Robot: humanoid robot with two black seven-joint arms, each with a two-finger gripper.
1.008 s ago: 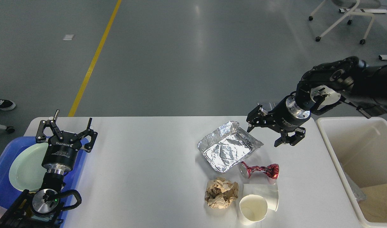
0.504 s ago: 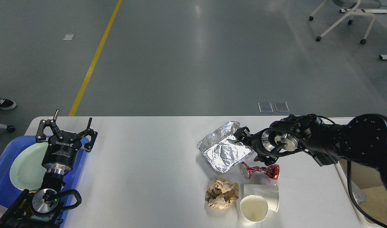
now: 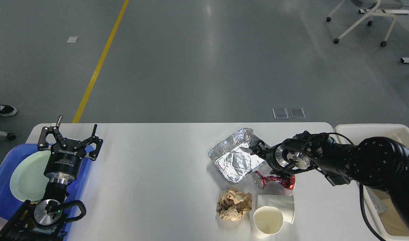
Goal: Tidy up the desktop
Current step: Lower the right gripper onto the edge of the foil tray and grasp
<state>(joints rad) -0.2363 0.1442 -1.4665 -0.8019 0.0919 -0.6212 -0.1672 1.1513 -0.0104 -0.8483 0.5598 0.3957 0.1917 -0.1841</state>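
Right gripper (image 3: 262, 154) low at foil tray (image 3: 236, 157) right edge on desktop (image 3: 157, 174); finger state unclear. Left gripper (image 3: 69, 139) spread wide, empty.

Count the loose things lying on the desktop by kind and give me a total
Foil tray: 1
Crushed red can: 1
Crumpled brown paper: 1
White paper cups: 2
Total: 5

Glossy grey floor (image 3: 197, 67), yellow line (image 3: 98, 62)
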